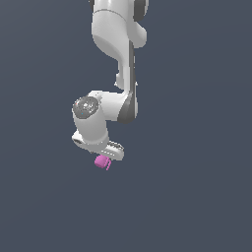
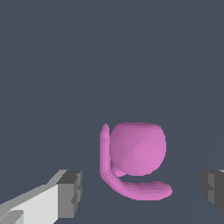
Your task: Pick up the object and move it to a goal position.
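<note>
The object is a tiny magenta-pink mug [image 2: 138, 148] with a rounded body and a loop handle [image 2: 131, 188]. In the wrist view it lies on the dark grey surface between my two fingers. My gripper [image 2: 142, 192] is open. One grey fingertip pad [image 2: 71, 192] and the other [image 2: 214, 191] stand on either side of the mug, each with a gap to it. In the exterior view the mug [image 1: 102, 162] sits just under my gripper [image 1: 109, 155], and the fingertips are hard to make out there.
The white arm [image 1: 118, 49] comes down from the top of the exterior view. A plain dark grey surface [image 1: 197, 197] fills everything around it. No other object shows.
</note>
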{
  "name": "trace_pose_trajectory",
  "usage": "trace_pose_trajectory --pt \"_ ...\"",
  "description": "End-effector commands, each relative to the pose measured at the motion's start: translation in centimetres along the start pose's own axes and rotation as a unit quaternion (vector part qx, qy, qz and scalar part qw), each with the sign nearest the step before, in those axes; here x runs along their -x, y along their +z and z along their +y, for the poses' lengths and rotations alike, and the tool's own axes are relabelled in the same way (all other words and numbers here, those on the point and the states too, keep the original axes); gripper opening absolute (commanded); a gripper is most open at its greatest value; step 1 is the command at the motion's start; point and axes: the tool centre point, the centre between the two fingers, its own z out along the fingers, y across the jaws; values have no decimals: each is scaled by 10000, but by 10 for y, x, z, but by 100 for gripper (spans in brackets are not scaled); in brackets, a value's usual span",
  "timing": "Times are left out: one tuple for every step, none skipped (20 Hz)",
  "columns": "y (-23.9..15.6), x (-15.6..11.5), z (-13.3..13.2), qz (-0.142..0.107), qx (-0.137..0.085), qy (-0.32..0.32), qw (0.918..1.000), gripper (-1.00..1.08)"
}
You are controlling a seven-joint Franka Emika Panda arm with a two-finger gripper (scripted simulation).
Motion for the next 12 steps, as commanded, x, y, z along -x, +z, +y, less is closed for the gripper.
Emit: trace_pose_trajectory --pt "3 0 0 0 -1 -3 10000 100" --pt "5 0 0 0 -1 1 10000 100" --pt "9 0 0 0 -1 1 10000 100" --pt "13 0 0 1 -1 4 10000 100" --pt "18 0 0 1 -1 4 10000 100" --pt "23 0 0 2 -2 9 10000 100" --pt "29 0 0 2 -2 9 10000 100" --pt "35 0 0 3 -3 14 10000 100" --pt "39 1 0 3 -3 14 10000 100" --pt "43 1 1 3 -3 17 10000 100" --pt "46 0 0 3 -3 17 10000 100" --pt "48 0 1 4 -3 20 10000 100"
